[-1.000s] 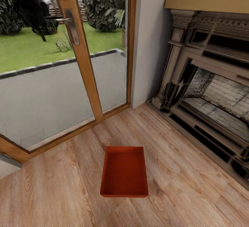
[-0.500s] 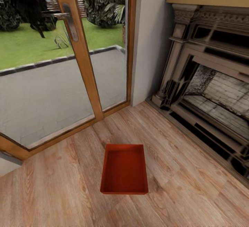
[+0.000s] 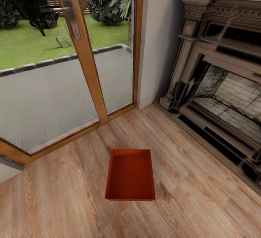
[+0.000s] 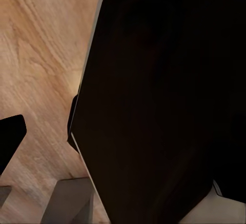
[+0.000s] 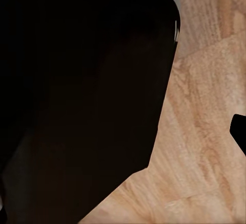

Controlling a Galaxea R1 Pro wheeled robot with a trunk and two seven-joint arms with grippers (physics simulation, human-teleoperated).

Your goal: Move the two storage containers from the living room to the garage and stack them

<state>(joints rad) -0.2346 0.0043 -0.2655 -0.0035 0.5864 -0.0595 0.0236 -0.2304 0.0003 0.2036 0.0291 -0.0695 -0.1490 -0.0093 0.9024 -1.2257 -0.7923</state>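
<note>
Head view, floor: light wood planks, bare on every side of the bin.
Glass doors: wood-framed, along the left, beyond the bin.
Fireplace: at the right, well apart from the bin.
Bin: orange-red, empty, flat on the planks, centre of the room corner.
Wrist views: a dark bulk, perhaps the robot's body, over the planks; finger spread cannot be told.
</note>
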